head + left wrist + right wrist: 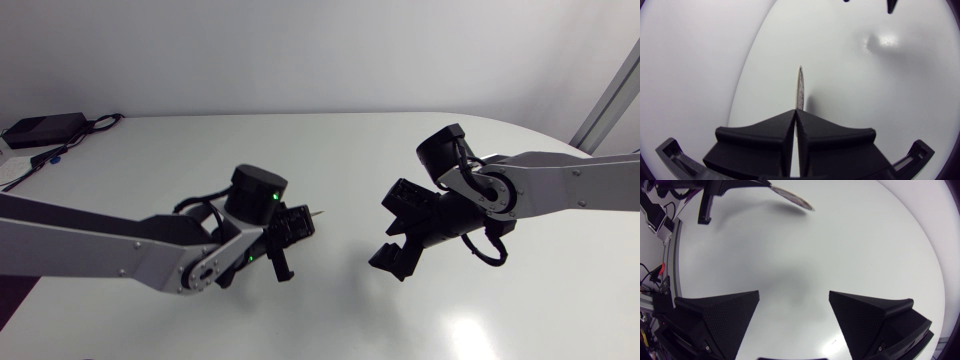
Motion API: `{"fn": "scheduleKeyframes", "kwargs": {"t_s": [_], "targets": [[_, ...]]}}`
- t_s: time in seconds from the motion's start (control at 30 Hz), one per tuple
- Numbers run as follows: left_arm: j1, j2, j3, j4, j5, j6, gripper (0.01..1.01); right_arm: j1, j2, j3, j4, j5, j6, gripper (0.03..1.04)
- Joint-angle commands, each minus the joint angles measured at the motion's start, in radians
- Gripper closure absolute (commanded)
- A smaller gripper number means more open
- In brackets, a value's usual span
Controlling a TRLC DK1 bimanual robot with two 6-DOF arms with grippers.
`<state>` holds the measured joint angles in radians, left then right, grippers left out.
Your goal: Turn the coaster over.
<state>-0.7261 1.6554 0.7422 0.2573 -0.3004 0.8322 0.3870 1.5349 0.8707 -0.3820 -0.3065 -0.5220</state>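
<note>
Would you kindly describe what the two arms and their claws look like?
The left arm and right arm have silver-grey links, black joints and looped black cables; the left arm's wrist shows green lights. The left claw and right claw are matte black, with broad wedge-shaped fingers.

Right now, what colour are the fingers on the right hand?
Matte black. The fingers of the right hand show best in the right wrist view.

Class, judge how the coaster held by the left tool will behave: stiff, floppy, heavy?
Probably stiff: the coaster juts straight out of the left tool without sagging. Likely light, being very thin. Pinched only near one rim, it may slip.
</note>
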Motion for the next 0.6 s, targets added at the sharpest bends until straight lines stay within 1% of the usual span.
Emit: {"fn": "scheduleKeyframes", "kwargs": {"t_s": [0.0, 0.1, 0.13, 0.17, 0.2, 0.27, 0.33, 0.37, 0.4, 0.43, 0.47, 0.5, 0.53, 0.57], "targets": [[-0.044, 0.064, -0.07, 0.069, -0.045, 0.096, 1.007, -0.004, -0.016, -0.033, 0.008, 0.003, -0.032, 0.06], [-0.064, 0.104, -0.095, 0.073, -0.049, 0.119, 1.005, -0.005, -0.016, -0.042, 0.008, 0.003, -0.035, 0.06], [-0.064, 0.104, -0.104, 0.073, -0.048, 0.119, 0.993, -0.004, -0.018, -0.044, 0.009, 0.004, -0.035, 0.06], [-0.064, 0.101, -0.112, 0.074, -0.048, 0.125, 0.951, -0.004, -0.018, -0.044, 0.011, 0.004, -0.035, 0.06], [-0.064, 0.092, -0.116, 0.076, -0.048, 0.133, 0.861, -0.004, -0.018, -0.045, 0.014, 0.004, -0.035, 0.06], [-0.056, 0.063, -0.119, 0.076, -0.045, 0.13, 0.646, 0.001, -0.015, -0.045, 0.022, 0.009, -0.032, 0.06], [-0.044, 0.026, -0.113, 0.06, -0.008, 0.12, 0.439, 0.01, -0.009, -0.047, 0.031, 0.017, -0.029, 0.06], [-0.024, 0.007, -0.096, 0.025, 0.023, 0.099, 0.351, 0.018, -0.005, -0.044, 0.034, 0.017, -0.024, 0.06], [-0.003, -0.013, -0.067, -0.036, 0.061, 0.064, 0.266, 0.024, -0.002, -0.042, 0.035, 0.017, -0.021, 0.06], [0.017, -0.028, -0.046, -0.081, 0.101, 0.035, 0.2, 0.029, -0.001, -0.042, 0.037, 0.021, -0.018, 0.06], [0.044, -0.048, -0.014, -0.138, 0.153, -0.01, 0.156, 0.036, 0.001, -0.039, 0.037, 0.024, -0.013, 0.06], [0.083, -0.069, 0.032, -0.214, 0.227, -0.068, 0.098, 0.041, 0.004, -0.038, 0.043, 0.024, -0.007, 0.06], [0.123, -0.083, 0.079, -0.288, 0.297, -0.122, 0.059, 0.049, 0.008, -0.035, 0.051, 0.03, -0.001, 0.06], [0.166, -0.091, 0.126, -0.348, 0.359, -0.174, 0.052, 0.058, 0.016, -0.029, 0.055, 0.037, 0.007, 0.06]]}}
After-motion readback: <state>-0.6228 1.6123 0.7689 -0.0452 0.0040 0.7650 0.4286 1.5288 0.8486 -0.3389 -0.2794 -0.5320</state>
